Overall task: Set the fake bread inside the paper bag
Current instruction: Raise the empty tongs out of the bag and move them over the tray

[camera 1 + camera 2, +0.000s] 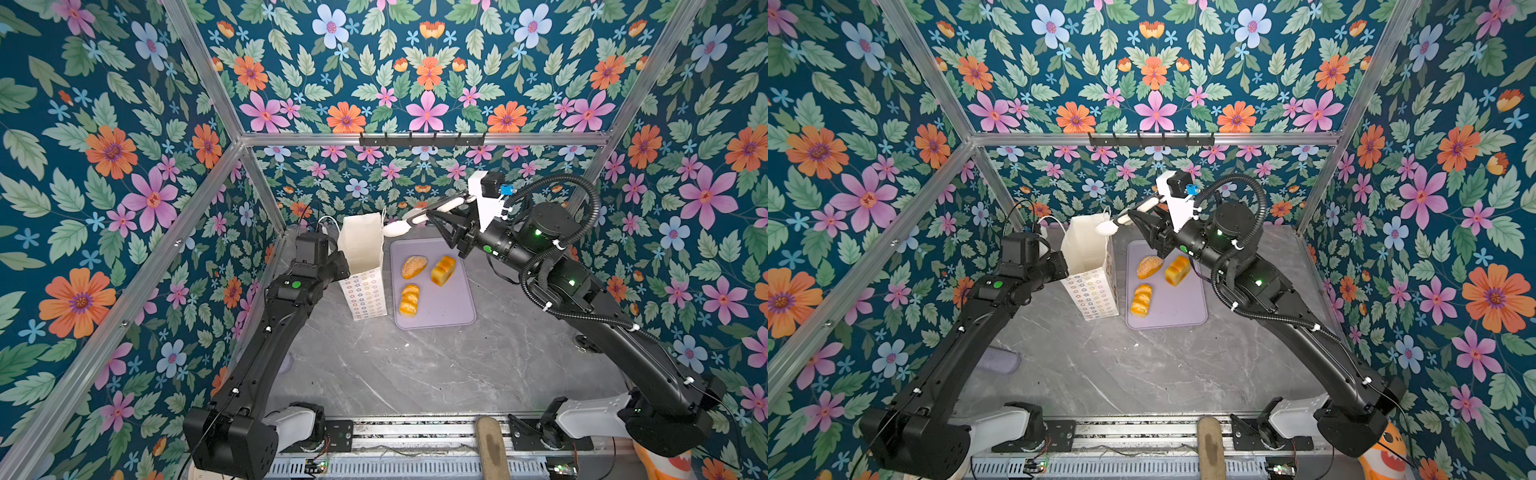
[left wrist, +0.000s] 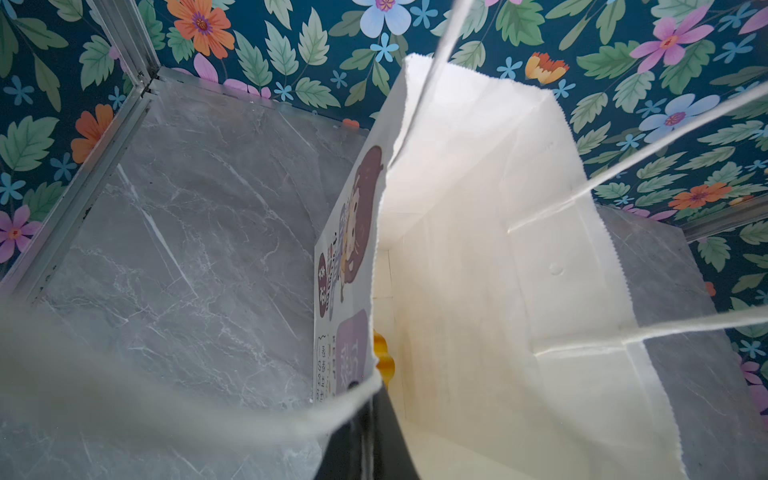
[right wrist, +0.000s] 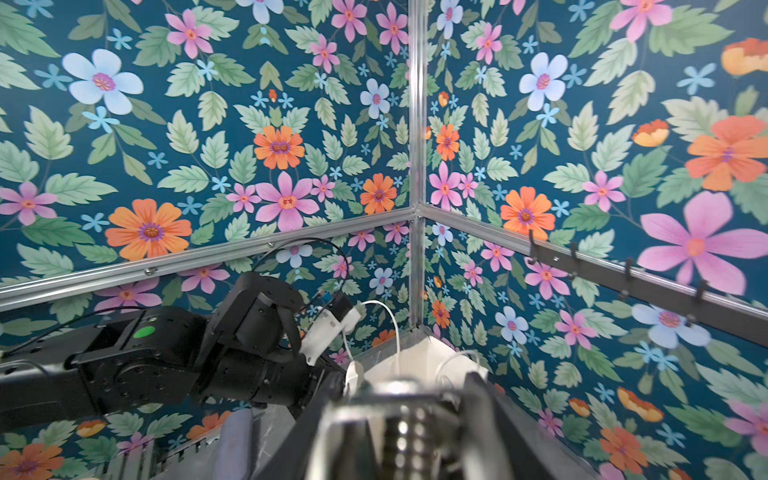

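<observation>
Your left claw [image 2: 374, 397] is closed on the paper bag [image 1: 365, 286]. One dark finger sits inside the wall and another outside, pinching the rim on the side nearest that arm. I judge that pinch is there to hold the mouth spread and the tall bag upright while bread drops in.

Your right claw [image 1: 400, 225] hangs above the bag's far right rim, its pale fingers pointing toward the mouth. No bread shows in it, and these views do not let you tell how far its jaws stand apart.

Inside the bag, low against the wall by the left claw, the left wrist view shows a glossy orange lump [image 2: 383, 359]. It is most likely one piece of the fake bread, already delivered. The cord handles [image 2: 665, 129] stand up loose over the opening, so mind them on any descent.

Outward from there, the bag stands toward the far edge of the table [image 1: 415, 374], just beside the left edge of a lilac tray [image 1: 451, 309]. Three more breads lie on the tray. The seeded roll [image 1: 414, 266] and blocky loaf [image 1: 444, 270] are toward its far edge, and the ridged long loaf [image 1: 409, 300] is nearer, along its left edge. All three sit apart, which leaves room for fingers on either side.
</observation>
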{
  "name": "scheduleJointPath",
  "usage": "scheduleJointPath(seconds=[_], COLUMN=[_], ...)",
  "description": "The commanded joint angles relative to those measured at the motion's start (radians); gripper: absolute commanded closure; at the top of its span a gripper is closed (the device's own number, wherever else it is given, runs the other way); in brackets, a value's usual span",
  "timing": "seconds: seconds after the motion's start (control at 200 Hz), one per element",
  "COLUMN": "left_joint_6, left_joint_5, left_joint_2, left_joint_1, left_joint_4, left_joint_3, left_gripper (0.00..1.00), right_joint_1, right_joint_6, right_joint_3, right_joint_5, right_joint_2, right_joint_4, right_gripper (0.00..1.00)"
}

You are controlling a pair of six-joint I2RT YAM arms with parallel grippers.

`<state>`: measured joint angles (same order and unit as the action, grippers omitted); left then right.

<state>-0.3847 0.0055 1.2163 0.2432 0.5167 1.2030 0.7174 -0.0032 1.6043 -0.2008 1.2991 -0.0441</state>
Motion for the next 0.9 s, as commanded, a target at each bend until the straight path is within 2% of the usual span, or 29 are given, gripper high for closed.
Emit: scheduleJointPath(seconds=[0.0, 0.305, 0.405, 0.5, 0.66, 0.895], left_joint_6=[0.01, 0.01, 0.01, 0.009, 0.006, 0.007], left_joint_5=[-0.002, -0.007, -0.005, -0.001, -0.002, 0.005], left_joint_2=[0.002, -0.001, -0.003, -0.004, -0.006, 0.0], left_joint_1=[0.0, 0.001, 0.001, 0.0, 0.0, 0.001], left_joint_4=[-0.001, 0.009, 0.009, 0.009, 0.013, 0.014], left_joint_3=[0.001, 0.004, 0.007, 0.006, 0.001, 0.003], left_gripper=[0.91, 0.91, 0.91, 0.91, 0.9, 0.91], right_joint_1=[-0.026, -0.087, -0.096, -0.111, -0.171, -0.199], right_joint_6=[0.005, -0.043, -0.08, -0.1, -0.048, -0.004], right_joint_3=[-0.045, -0.178, -0.214, -0.251, -0.313, -0.37], right_joint_5=[0.023, 0.125, 0.2, 0.261, 0.255, 0.307], right_joint_2=[-0.057, -0.17, -0.169, -0.146, -0.074, 0.051], right_joint_4=[0.067, 0.043, 0.031, 0.036, 0.066, 0.124], right_gripper=[0.54, 0.54, 0.54, 0.54, 0.54, 0.54])
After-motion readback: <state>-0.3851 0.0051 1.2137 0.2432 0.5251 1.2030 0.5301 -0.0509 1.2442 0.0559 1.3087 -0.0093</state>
